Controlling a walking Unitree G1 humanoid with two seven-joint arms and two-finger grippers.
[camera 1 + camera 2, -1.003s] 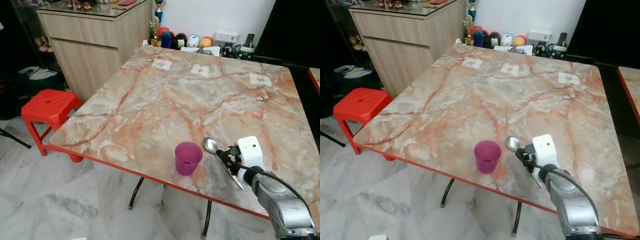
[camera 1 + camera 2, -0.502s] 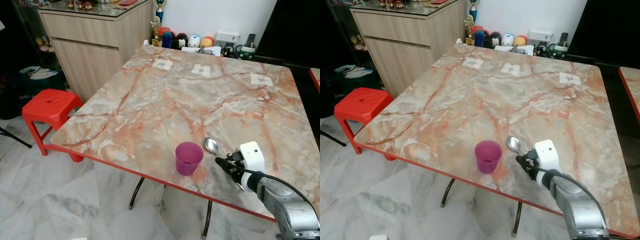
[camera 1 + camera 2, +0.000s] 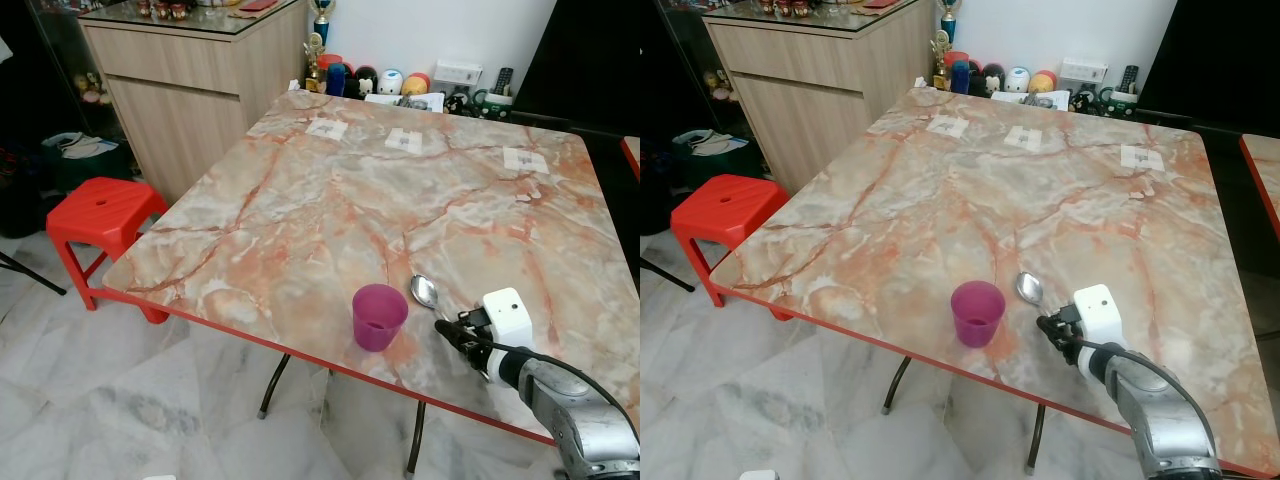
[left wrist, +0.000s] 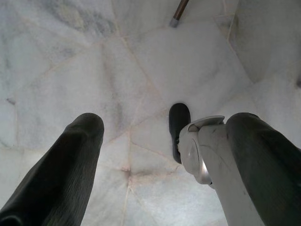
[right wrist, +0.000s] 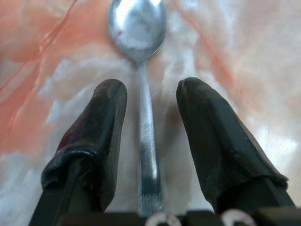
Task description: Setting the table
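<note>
Marble-patterned table is carrying a purple cup near its front edge, with a spoon lying at the cup's three o'clock while the right gripper is hovering spread astride the handle, apparently about to grasp it as cutlery.

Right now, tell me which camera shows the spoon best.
The right wrist view: the spoon lies close up between the right gripper's open fingers, bowl and handle sharp. The eye views show its bowl small beside the purple cup, handle hidden by the gripper.
</note>
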